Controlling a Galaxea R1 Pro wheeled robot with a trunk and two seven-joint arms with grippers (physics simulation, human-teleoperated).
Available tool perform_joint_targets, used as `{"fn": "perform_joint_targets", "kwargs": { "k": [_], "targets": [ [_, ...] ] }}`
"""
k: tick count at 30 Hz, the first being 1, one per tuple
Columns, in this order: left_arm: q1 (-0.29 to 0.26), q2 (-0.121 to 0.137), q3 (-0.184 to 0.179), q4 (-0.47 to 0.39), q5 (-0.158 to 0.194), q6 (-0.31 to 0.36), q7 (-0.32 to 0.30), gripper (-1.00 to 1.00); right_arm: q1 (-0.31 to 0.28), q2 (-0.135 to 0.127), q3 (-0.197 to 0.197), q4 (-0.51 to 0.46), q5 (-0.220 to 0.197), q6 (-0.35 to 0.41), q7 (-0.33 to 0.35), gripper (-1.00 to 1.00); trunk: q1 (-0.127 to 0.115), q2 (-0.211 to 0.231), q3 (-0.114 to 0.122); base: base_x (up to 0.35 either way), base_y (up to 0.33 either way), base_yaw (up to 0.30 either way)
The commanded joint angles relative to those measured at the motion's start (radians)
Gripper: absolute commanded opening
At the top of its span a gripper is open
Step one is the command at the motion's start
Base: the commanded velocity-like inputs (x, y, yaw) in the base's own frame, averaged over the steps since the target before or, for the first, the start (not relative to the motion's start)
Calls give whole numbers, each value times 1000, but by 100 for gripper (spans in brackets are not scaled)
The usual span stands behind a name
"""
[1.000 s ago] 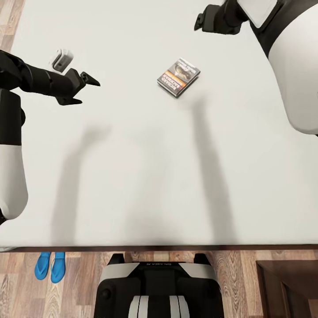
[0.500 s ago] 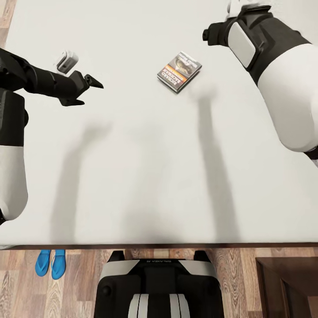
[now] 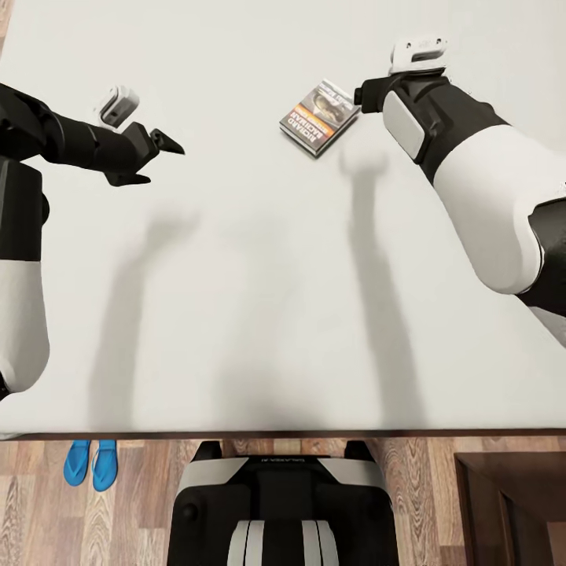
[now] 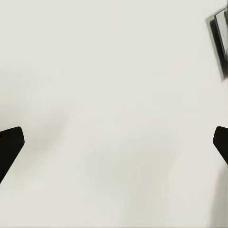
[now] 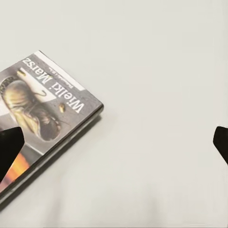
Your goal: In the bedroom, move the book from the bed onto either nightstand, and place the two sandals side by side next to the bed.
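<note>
The book (image 3: 318, 118) lies flat on the white mattress of the bed (image 3: 259, 299), cover up, with its orange band showing. My right gripper (image 3: 361, 95) hovers just to the right of the book, open. In the right wrist view the book (image 5: 42, 121) sits beside one of the spread fingertips (image 5: 9, 147), and nothing is held. My left gripper (image 3: 157, 161) hangs open over the mattress well left of the book, whose corner (image 4: 221, 38) shows in the left wrist view. Both blue sandals (image 3: 90, 464) lie side by side on the floor by the bed's near edge.
The bed's dark wooden frame edge (image 3: 314, 434) runs along the front. A dark brown nightstand (image 3: 511, 511) stands on the wood floor at the lower right. My own base (image 3: 279, 503) is against the bed's near side.
My right arm has swung down and in from the far right, bringing its gripper next to the book. The left arm has hardly moved.
</note>
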Motion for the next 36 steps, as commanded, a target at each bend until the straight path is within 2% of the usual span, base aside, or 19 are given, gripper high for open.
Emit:
{"fn": "perform_joint_targets", "kwargs": {
  "k": [1, 4, 8, 9, 10, 13, 14, 15, 16, 17, 18, 19, 23, 27, 31, 36],
  "targets": [
    [0, 1, -2, -4, 9, 2, 10, 100, -1, 0, 9, -1, -10, 4, -7, 100, 0, 0, -2, 0, 0, 0],
    [0, 0, -6, -6, 9, 2, 10, 100, -3, 1, 7, -1, -10, 2, -10, 100, 0, 0, -7, 0, 0, 0],
    [-1, 0, -34, -5, 9, 2, 17, 100, -6, 1, 5, -1, -11, 2, -11, 100, 0, 0, -13, 0, 0, 0],
    [-3, 0, -47, -3, 10, 2, 24, 100, -8, 0, 4, -2, -11, 3, -11, 100, 0, 0, -14, 0, 0, 0],
    [-6, 0, -77, 0, 13, 1, 41, 100, -17, -1, 3, -4, -11, 6, -11, 100, 0, 0, -16, 0, 0, 0],
    [-13, 0, -130, 3, 38, -21, 61, 100, -48, -2, 0, -3, -13, 11, -11, 100, 0, 0, -21, 0, 0, 0],
    [-13, 0, -130, 3, 38, -21, 61, 100, -48, -2, 0, -3, -13, 11, -11, 100, 0, 0, -22, 0, 0, 0],
    [-18, 0, -150, 4, 45, -27, 71, 100, -60, -2, 0, -3, -14, 12, -11, 100, 0, 0, -24, 0, 0, 0],
    [-31, -2, -185, 11, 58, -35, 109, 100, -80, -2, -1, -2, -16, 15, -11, 100, 0, 0, -25, 0, 0, 0],
    [-46, -2, -201, 35, 86, -41, 162, 100, -94, -1, -2, -1, -17, 18, -11, 100, 0, 0, -27, 0, 0, 0],
    [-46, -2, -201, 35, 86, -41, 162, 100, -94, -1, -2, -1, -17, 18, -11, 100, 0, 0, -28, 0, 0, 0],
    [-57, -2, -207, 57, 125, -47, 203, 100, -102, -1, -3, -1, -19, 19, -10, 100, 0, 0, -30, 0, 0, 0],
    [-81, 0, -211, 83, 215, -84, 255, 100, -126, 0, -5, -3, -23, 30, -10, 100, 0, 0, -36, 0, 0, 0],
    [-111, 17, -214, 89, 251, -138, 277, 100, -149, 1, -8, -4, -27, 74, -8, 100, 0, 0, -43, 0, 0, 0],
    [-127, 22, -214, 93, 264, -168, 284, 100, -159, 2, -9, -7, -31, 127, -7, 100, 0, 0, -49, 0, 0, 0],
    [-162, 28, -212, 82, 273, -183, 288, 100, -164, 2, -9, -7, -43, 159, -6, 100, 0, 0, -57, 0, 0, 0]
  ]
}}
